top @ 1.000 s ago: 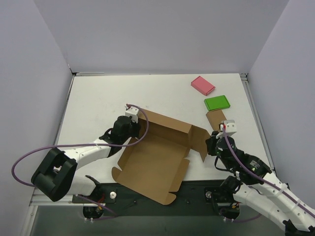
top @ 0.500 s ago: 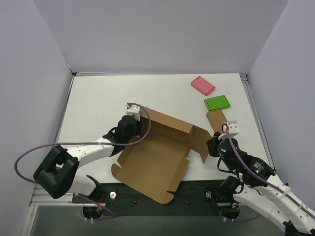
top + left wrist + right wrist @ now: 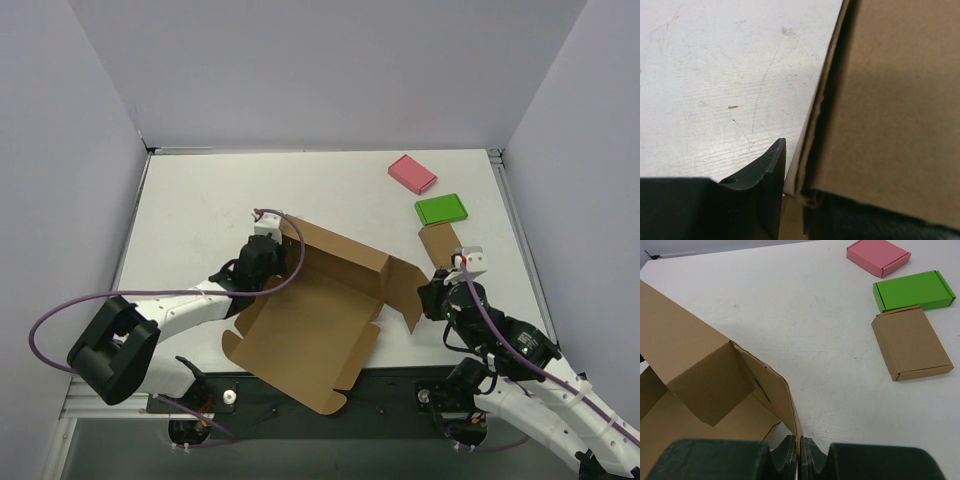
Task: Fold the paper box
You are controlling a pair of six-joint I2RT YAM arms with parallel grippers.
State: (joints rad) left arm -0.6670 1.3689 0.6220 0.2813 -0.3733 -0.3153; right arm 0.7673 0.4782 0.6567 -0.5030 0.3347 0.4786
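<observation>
The paper box (image 3: 310, 330) lies half open at the near middle of the table, a big brown cardboard sheet with its walls and flaps raised. My left gripper (image 3: 283, 262) is shut on the box's left wall. In the left wrist view the cardboard edge (image 3: 812, 150) sits between the dark fingers (image 3: 767, 180). On the other side my right gripper (image 3: 425, 298) is shut on the upright right flap. The right wrist view shows that flap (image 3: 775, 390) running down into the closed fingertips (image 3: 810, 452).
A pink block (image 3: 412, 173), a green block (image 3: 441, 209) and a small brown block (image 3: 438, 240) lie in a row at the back right, near the right gripper. White walls enclose the white table (image 3: 200, 200) on three sides.
The box has slid a little to the left, its near corners shifting with it. The left gripper has moved slightly with the wall that it holds. The right gripper has barely moved.
</observation>
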